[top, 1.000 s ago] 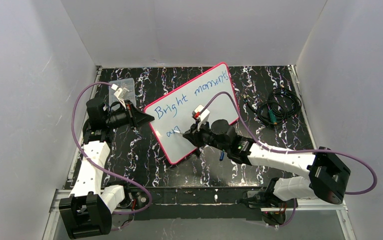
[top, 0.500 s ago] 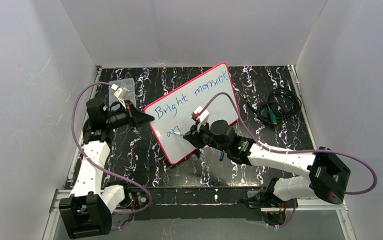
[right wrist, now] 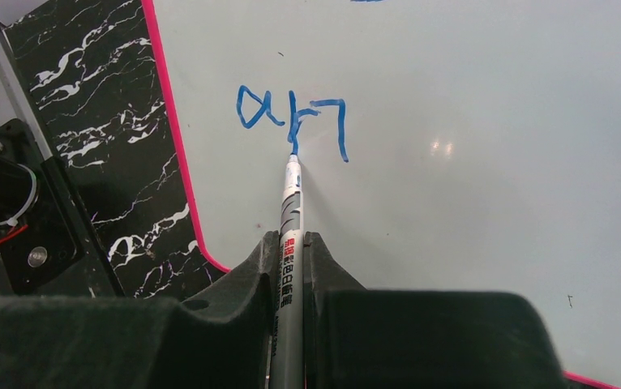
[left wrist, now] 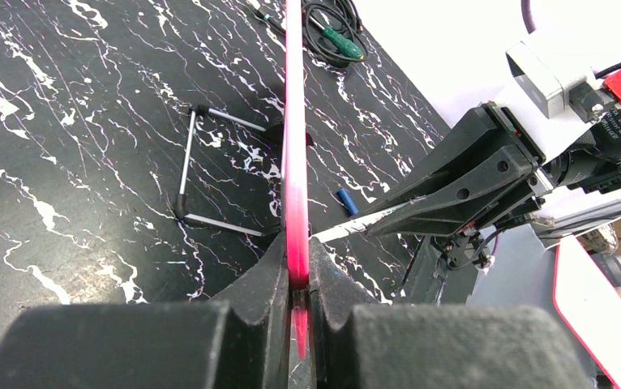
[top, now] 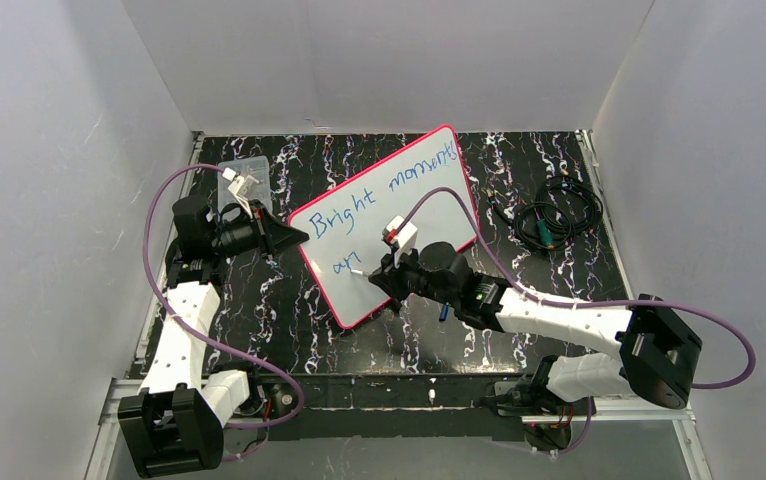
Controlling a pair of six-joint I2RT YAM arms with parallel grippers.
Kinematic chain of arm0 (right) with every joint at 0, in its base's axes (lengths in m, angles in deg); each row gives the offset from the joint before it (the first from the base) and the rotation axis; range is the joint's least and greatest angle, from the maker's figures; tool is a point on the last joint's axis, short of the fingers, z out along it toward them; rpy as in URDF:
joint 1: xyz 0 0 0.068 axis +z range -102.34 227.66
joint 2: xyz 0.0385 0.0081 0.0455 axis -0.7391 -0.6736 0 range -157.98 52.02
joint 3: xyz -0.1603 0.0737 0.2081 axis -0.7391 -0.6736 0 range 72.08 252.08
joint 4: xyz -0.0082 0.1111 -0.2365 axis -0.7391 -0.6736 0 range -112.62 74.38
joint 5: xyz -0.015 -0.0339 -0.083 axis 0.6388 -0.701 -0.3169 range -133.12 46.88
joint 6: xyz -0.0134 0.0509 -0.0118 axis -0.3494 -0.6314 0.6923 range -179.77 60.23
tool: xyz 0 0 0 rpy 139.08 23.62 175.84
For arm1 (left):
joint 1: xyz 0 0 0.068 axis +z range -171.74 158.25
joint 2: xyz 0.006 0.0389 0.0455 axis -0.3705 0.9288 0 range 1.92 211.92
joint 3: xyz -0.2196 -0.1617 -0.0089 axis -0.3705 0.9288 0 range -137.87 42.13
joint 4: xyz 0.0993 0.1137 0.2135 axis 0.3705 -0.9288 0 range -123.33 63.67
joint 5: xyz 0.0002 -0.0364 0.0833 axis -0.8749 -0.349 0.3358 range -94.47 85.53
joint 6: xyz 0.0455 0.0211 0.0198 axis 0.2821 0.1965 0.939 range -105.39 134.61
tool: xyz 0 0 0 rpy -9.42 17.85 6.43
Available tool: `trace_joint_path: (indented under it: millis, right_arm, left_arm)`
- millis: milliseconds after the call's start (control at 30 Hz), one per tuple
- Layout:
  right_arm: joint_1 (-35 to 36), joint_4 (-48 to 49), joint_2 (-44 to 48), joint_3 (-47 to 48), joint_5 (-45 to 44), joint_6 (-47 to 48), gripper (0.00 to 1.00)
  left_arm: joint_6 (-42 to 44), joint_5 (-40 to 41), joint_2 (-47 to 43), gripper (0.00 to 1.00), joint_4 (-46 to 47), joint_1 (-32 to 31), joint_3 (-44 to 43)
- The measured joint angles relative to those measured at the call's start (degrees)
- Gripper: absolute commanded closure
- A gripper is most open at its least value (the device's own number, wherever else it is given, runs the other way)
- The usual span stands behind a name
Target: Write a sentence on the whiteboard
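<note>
The whiteboard (top: 344,295), white with a pink rim, stands tilted on the black marbled table. My left gripper (top: 294,237) is shut on its left rim; in the left wrist view the pink edge (left wrist: 294,162) runs between the jaws of the left gripper (left wrist: 297,251). The sentence (top: 384,190) reads "Bright moments" in blue, with "an" (right wrist: 291,117) begun below. My right gripper (right wrist: 291,239) is shut on a grey marker (right wrist: 293,203), whose tip touches the board at the foot of the "n". From above, the right gripper (top: 379,272) sits over the board's lower part.
A clear plastic box (top: 244,175) lies behind the left arm. A coiled black cable with a green plug (top: 556,215) is at the right. A blue marker cap (top: 443,311) lies under the right arm. The board's wire stand (left wrist: 186,162) rests behind it. White walls enclose the table.
The right gripper and marker have shifted slightly down the board toward the near edge. The left gripper holds the rim as before.
</note>
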Motion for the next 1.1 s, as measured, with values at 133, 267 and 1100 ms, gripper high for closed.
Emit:
trace_joint_path:
  millis: [133,267,1100]
  right_arm:
    - [0.0,-0.1,0.2,0.0,0.4,0.0,0.99]
    - [0.0,-0.2,1.8,0.0,1.0,0.0,0.99]
    - [-6.5,-1.0,3.5,3.4,4.2,1.5,0.99]
  left_arm:
    - [0.0,0.0,0.0,1.00,0.0,0.0,0.0]
    - [0.0,0.0,0.0,1.00,0.0,0.0,0.0]
    - [0.0,0.0,0.0,1.00,0.0,0.0,0.0]
